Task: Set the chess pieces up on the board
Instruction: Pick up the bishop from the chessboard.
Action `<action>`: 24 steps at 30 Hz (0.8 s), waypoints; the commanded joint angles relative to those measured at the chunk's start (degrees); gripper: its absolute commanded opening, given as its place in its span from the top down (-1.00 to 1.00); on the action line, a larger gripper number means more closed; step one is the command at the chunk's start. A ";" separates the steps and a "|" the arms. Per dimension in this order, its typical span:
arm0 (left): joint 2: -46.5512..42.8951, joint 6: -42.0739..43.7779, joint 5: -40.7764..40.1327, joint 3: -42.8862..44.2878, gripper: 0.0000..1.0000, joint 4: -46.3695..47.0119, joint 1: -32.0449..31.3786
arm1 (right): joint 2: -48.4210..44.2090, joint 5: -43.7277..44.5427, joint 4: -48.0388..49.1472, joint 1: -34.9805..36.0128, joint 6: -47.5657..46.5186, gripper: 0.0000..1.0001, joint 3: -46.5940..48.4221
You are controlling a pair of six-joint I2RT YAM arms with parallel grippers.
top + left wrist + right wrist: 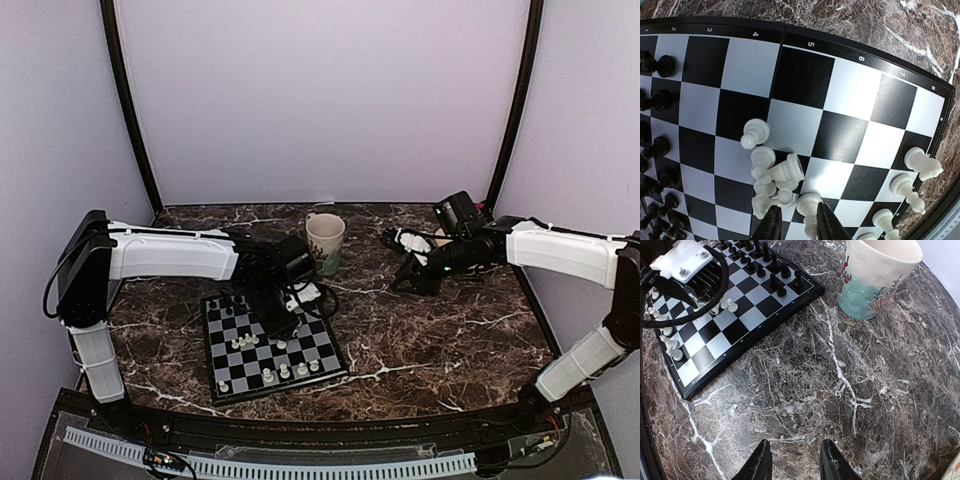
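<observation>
The board (322, 347) (850, 95) (760, 317) lies left of centre on the marble. My left gripper (284, 320) (797, 206) hangs low over it, jaws narrowly open around a white piece (809, 201). That piece leans on the right finger, and a gap shows at the left finger. A heap of tumbled white chess pieces (771, 170) (243, 342) lies just ahead of it. More white pieces (920, 164) (285, 372) stand along the near edge, and black pieces (660, 65) (775, 277) along the far rows. My right gripper (405, 285) (794, 442) is open over bare marble with nothing between its fingers.
A cream and teal mug (325, 240) (875, 275) stands behind the board's far right corner. A white fitting with cables (410, 240) is mounted on the right arm's wrist. The left arm's wrist and black cable (690, 315) cover part of the board. Purple walls enclose the table.
</observation>
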 commanded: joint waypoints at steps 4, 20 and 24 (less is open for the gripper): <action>-1.63 0.52 0.87 -0.74 0.35 -2.89 -0.56 | 0.71 -0.22 1.42 -0.09 -0.35 0.33 -0.66; -2.38 0.65 1.99 -1.69 0.61 -2.58 -0.58 | 1.59 -0.57 1.24 -0.02 -0.24 0.33 -0.50; -2.66 0.84 2.43 -1.39 0.78 -3.31 -0.58 | 1.67 -0.49 1.26 -0.02 -0.38 0.34 -0.54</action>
